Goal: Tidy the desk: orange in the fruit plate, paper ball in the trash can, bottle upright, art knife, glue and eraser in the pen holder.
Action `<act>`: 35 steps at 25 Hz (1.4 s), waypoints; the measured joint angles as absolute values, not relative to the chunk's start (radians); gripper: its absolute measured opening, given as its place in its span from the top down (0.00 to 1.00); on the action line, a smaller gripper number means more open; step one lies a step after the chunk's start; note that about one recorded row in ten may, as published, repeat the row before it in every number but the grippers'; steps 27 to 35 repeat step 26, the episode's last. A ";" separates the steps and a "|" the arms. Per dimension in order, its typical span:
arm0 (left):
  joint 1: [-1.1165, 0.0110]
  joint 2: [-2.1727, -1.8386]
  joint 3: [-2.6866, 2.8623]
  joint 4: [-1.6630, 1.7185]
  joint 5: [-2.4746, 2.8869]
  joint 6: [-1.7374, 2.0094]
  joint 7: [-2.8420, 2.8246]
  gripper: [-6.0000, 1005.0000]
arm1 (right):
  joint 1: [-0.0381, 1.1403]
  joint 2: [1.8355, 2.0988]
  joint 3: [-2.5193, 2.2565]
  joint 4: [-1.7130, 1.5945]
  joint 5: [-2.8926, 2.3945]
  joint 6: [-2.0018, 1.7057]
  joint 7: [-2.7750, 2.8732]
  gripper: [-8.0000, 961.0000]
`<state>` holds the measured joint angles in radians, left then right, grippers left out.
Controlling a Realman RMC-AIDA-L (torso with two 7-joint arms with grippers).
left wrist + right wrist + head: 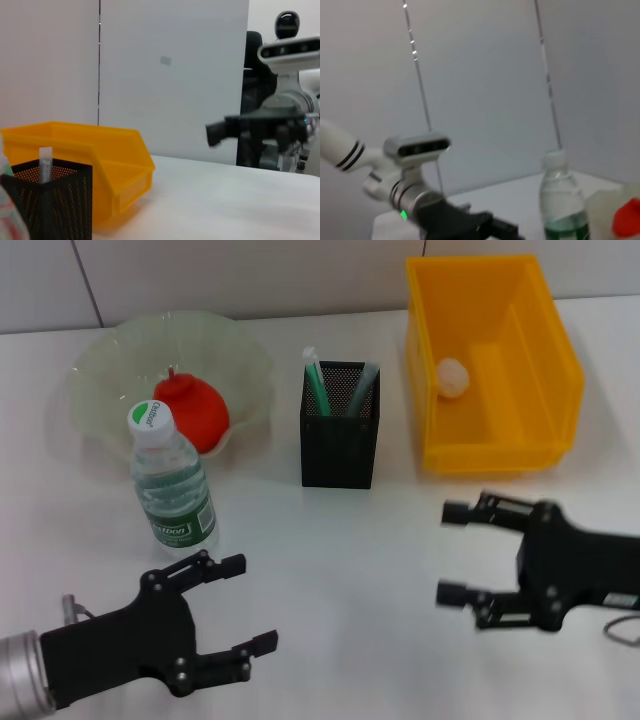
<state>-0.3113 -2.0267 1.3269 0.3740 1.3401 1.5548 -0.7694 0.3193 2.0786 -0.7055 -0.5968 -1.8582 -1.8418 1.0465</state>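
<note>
The orange (pixel 193 410) lies in the pale green fruit plate (pixel 110 360) at the back left. Just in front of the plate a clear bottle (pixel 171 482) with a white cap stands upright. The black mesh pen holder (pixel 340 435) in the middle holds a green-and-white stick and a grey one. A white paper ball (pixel 452 376) rests inside the orange bin (pixel 545 350) at the back right. My left gripper (pixel 245 603) is open near the front left, below the bottle. My right gripper (pixel 452 552) is open at the front right, in front of the bin. Neither holds anything.
The white table (pixel 340 570) stretches between the two grippers. In the left wrist view the pen holder (pixel 50 200) and orange bin (pixel 115 165) show, with the right gripper (pixel 220 132) farther off. The right wrist view shows the bottle (pixel 562 200) and the orange (pixel 626 217).
</note>
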 joint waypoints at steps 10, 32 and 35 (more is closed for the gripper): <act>-0.321 -2.013 1.327 0.379 1.344 1.563 -0.788 0.14 | 0.334 2.083 -0.754 -0.531 -1.893 -1.761 0.995 0.12; -0.329 -2.012 1.324 0.388 1.345 1.558 -0.788 0.14 | 0.353 2.082 -0.745 -0.529 -1.888 -1.752 0.999 0.12; -0.329 -2.012 1.324 0.388 1.345 1.558 -0.788 0.14 | 0.353 2.082 -0.745 -0.529 -1.888 -1.752 0.999 0.12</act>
